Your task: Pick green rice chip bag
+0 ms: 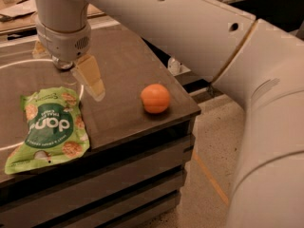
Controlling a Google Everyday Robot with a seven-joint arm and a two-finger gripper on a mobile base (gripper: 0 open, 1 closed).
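Note:
The green rice chip bag (pixel 47 127) lies flat on the dark table (pixel 137 122) near its front left, light green with a dark green circle, white letters and round beige chips. My gripper (pixel 91 87) hangs from the white wrist above the table. It is just behind the bag's back edge and well above the surface, not touching the bag. An orange (pixel 155 99) sits to the gripper's right, near the table's right edge.
My large white arm (pixel 199 37) crosses the top and right of the view. The table's right and front edges drop to a speckled floor (pixel 209 184) with an orange line. A pale bottle-like object (pixel 174 66) stands low beyond the right edge.

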